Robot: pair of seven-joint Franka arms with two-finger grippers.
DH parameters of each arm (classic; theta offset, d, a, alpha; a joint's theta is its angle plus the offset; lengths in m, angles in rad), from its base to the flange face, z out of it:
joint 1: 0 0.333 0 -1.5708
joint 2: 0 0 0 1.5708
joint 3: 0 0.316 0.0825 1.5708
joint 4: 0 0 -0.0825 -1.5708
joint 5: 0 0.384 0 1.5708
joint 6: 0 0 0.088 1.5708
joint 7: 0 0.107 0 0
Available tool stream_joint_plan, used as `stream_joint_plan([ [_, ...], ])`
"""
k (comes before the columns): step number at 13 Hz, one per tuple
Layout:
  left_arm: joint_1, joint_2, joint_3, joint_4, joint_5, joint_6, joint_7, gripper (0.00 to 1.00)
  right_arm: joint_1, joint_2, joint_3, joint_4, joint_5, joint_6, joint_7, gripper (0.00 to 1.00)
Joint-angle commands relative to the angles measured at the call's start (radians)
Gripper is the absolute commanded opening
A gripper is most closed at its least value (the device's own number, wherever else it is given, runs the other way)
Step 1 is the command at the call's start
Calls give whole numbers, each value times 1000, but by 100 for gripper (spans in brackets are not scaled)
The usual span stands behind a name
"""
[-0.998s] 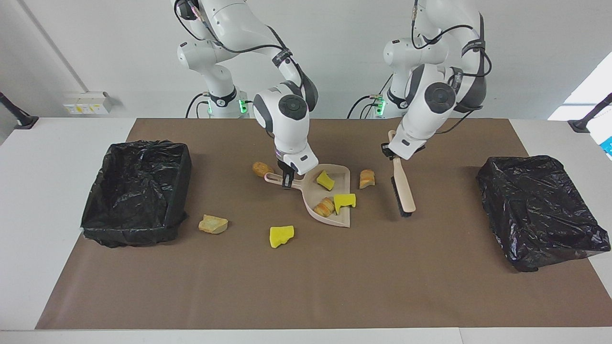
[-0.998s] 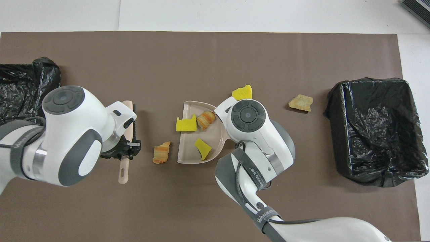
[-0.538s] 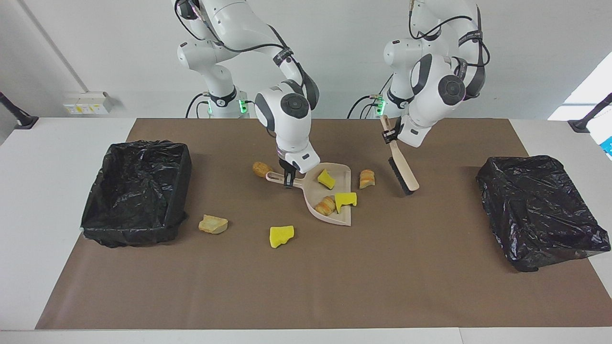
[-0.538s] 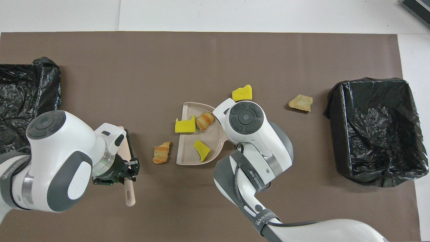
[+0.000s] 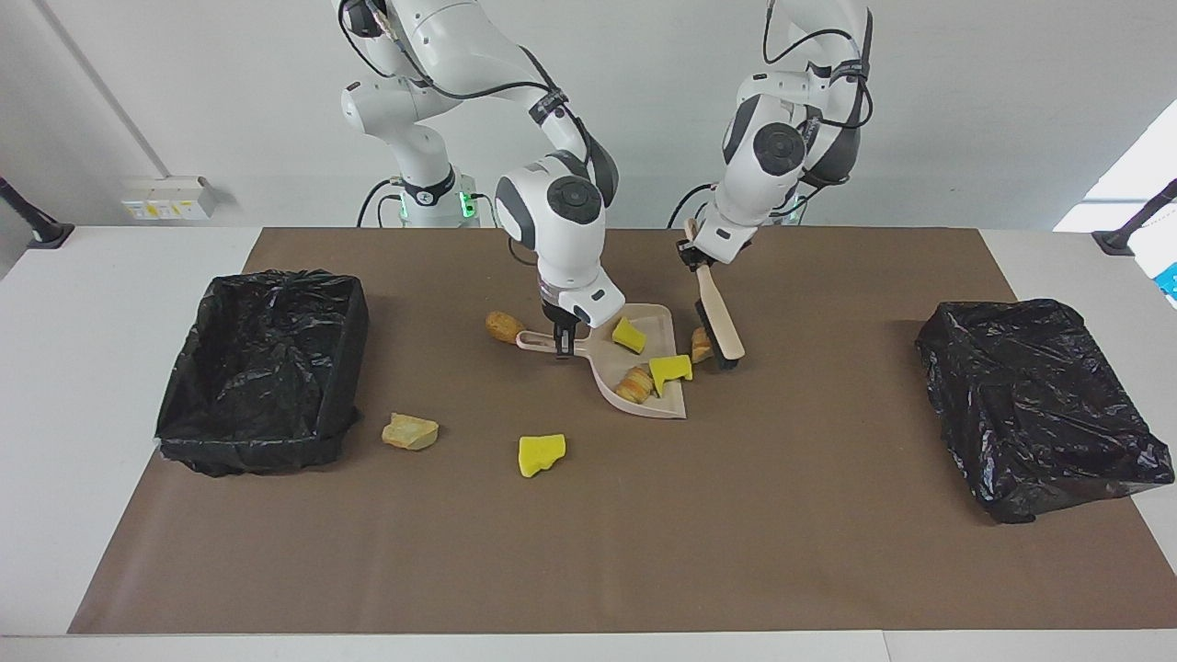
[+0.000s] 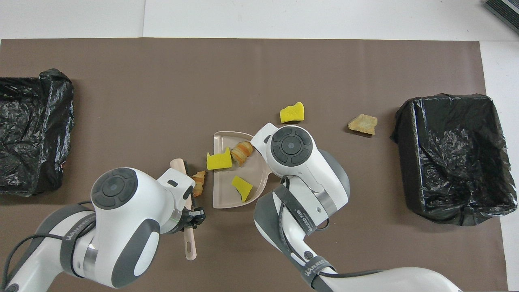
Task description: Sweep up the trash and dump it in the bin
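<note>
Two white robot arms work over a bench [image 5: 138, 570] covered by a brown mat [image 5: 588, 533].

The right pincer [image 5: 563, 342] is clamped on the handle of a beige dustpan [image 5: 664, 405] resting on the mat near its middle. In the overhead view the right arm's wrist hides this pincer and the handle entirely.

The left pincer [image 5: 696, 260] is closed on the handle of a beige brush [image 5: 719, 322], which slants down so its bristle end sits at the dustpan's open edge, toward the left arm's end of the bench. In the overhead view the left arm covers only parts of the brush's middle; its two ends show.

The trash lies scattered. In the dustpan are a yellow sponge wedge [image 5: 629, 335], a yellow notched sponge [image 5: 671, 370] and a striped bread lump [image 5: 634, 384]. A tan bread piece [image 5: 702, 345] sits between brush and pan, half hidden by the brush head. From the dustpan, a round brown lump [image 5: 502, 325] lies at about nine o'clock in the facing view, partly behind the handle and unseen from overhead. A yellow sponge chunk [image 5: 541, 454] lies at seven o'clock, and a tan crust piece [image 5: 410, 431] at eight o'clock.

A bin lined with black plastic [image 5: 262, 368] stands at the right arm's end. A second black-bagged bin [image 5: 1039, 405] stands at the left arm's end, cut off by the overhead view's edge.
</note>
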Motion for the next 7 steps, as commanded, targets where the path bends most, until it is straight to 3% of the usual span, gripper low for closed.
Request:
stream_joint_plan([
  [1, -8, -13, -12, 2, -18, 16, -9, 0, -13, -21, 5, -31, -3, 18, -65, 0],
  [4, 51, -15, -4, 42, -16, -3, 5, 0, -15, -20, 5, -30, -3, 16, -69, 0],
  [7, 62, -30, -1, -22, -10, -33, 19, 0, -18, -20, 5, -25, -3, 16, -86, 0],
])
